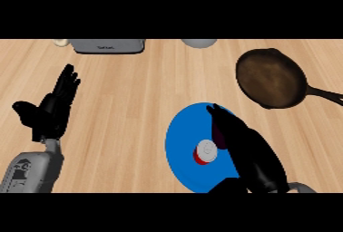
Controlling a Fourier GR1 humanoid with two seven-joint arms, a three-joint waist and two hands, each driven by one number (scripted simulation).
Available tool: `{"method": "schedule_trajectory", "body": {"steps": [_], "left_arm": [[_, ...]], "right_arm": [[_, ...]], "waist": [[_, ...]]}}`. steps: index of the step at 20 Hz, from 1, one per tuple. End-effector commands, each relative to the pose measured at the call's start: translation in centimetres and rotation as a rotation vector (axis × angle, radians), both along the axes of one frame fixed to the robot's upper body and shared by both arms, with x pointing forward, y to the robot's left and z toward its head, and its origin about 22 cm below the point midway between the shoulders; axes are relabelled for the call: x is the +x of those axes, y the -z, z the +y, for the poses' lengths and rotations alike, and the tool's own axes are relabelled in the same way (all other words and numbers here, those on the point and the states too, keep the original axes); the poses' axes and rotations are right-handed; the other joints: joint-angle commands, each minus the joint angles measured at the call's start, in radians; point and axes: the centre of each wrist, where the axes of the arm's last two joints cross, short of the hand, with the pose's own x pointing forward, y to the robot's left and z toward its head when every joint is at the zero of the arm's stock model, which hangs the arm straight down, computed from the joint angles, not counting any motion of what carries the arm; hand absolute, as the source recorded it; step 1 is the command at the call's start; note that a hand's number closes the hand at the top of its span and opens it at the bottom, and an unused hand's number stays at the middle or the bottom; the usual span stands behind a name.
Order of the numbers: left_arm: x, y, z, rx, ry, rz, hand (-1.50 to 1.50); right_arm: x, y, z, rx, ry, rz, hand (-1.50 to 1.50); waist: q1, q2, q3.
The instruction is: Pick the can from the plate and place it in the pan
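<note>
Right robot hand [251, 154] is over the plate's right half, fingers straight and wide, round nothing. Looks lined up for a side grasp. Can [206, 152] stands upright near the middle of the plate [184, 136], just left of that hand; can't tell if they touch. Left robot hand [50, 108] is well left of the plate, open, fingers up, resting clear of the work. Pan [271, 77] is on the desk [134, 113] beyond the plate to the right, apart from it. Likely next: close on can, lift, carry to pan.
</note>
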Motion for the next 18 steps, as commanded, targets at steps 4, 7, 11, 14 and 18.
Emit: {"method": "schedule_trajectory", "body": {"steps": [4,7,11,14,18], "left_arm": [[-0.2,0.1,-1.5,0.01,-0.01,0.003,0.0],[-0.5,-0.8,0.1,0.015,-0.014,-0.025,0.0],[-0.5,1.1,-0.4,-0.007,0.012,-0.015,0.0],[0.4,-0.7,0.7,0.007,0.004,-0.009,0.0],[0.0,-3.5,-0.1,0.004,0.005,-0.004,0.0]], "right_arm": [[0.4,0.8,1.5,-0.071,-0.006,0.049,-1.5],[1.3,0.0,1.4,-0.185,0.017,0.072,-1.5],[2.4,1.9,2.5,-0.254,0.003,0.125,-1.5],[2.7,2.3,2.3,-0.292,0.006,0.152,-1.5],[3.2,3.2,3.5,-0.261,0.018,0.181,-1.5]], "waist": [[-0.001,0.0,0.0],[0.001,-0.001,0.0],[0.001,0.001,-0.001],[0.0,0.0,0.0],[0.006,-0.001,0.0]]}}
